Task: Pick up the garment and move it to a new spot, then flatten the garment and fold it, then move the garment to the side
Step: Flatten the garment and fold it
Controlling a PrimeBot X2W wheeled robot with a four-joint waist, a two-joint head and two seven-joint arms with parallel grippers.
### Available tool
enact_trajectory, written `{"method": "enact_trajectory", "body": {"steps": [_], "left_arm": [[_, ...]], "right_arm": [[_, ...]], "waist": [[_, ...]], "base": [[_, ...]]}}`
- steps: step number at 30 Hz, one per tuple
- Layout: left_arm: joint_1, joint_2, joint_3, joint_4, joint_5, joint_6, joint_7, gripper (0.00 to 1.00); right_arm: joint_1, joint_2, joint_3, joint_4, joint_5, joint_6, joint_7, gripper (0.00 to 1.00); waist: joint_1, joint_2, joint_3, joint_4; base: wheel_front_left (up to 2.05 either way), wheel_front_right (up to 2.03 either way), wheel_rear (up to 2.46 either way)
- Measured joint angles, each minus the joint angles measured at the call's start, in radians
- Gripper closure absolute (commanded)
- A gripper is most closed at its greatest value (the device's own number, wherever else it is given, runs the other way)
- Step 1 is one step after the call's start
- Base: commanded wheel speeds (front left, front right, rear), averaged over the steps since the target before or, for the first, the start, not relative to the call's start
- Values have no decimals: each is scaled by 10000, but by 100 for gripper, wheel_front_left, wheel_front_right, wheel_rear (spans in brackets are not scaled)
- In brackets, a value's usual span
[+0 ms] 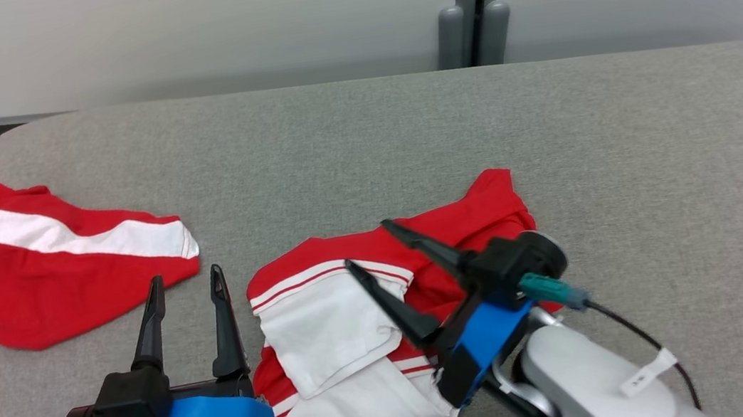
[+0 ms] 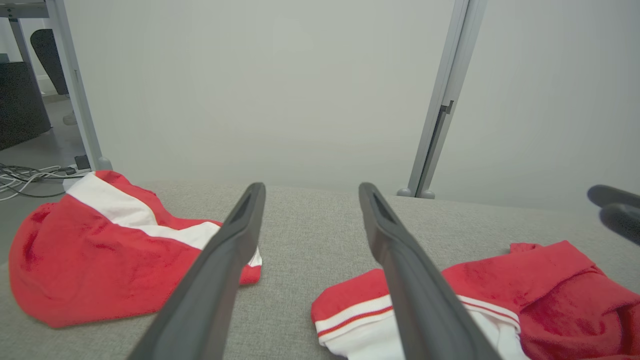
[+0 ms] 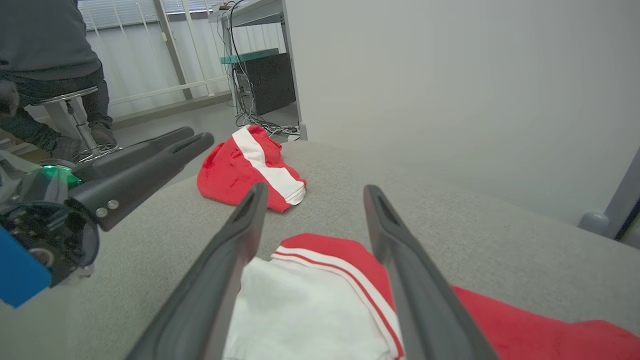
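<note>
A grey desk is carrying the red-and-white garment, bunched near its front edge, with a second red-and-white garment well apart on the left. The right pincer is hovering over the bunched cloth, spread wide and empty. The left pincer is hanging alongside, equally wide and empty. Pinching only the top white layer is likely risking folds dragging loose.

Wall before me: pale grey panels, grey post between them.
Floor on my left: grey, loose cables.
Far corner: desk, window blinds.
</note>
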Motion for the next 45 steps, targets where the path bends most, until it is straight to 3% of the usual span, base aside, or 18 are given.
{"method": "enact_trajectory", "body": {"steps": [11, 17, 23, 36, 45], "left_arm": [[275, 0, 286, -31, 174, -113, 2, 0], [466, 0, 451, -33, 341, -199, 2, 0], [618, 2, 598, -31, 416, -221, 2, 0], [662, 0, 673, -10, 497, -268, 2, 0], [584, 0, 554, -31, 470, -247, 0, 0]], "right_arm": [[1673, -1039, -3442, -1553, -1083, 0, 0, 0], [3010, -1097, -5122, -2278, -1561, -2, 0, 0], [4254, -690, -6330, -2694, -1854, -2, 0, 0], [4521, -451, -6295, -2537, -2180, -2, 0, 0], [3088, -800, -5634, -1657, -2259, -2, -2, 0]], "waist": [[0, 0, -355, -523], [0, 0, -482, -666], [-1, 0, -574, -760], [0, 0, -580, -896], [0, 0, -362, -684]], "base": [[0, 0, 0], [0, 0, 0], [0, 0, 0], [0, 0, 0], [0, 0, 0]]}}
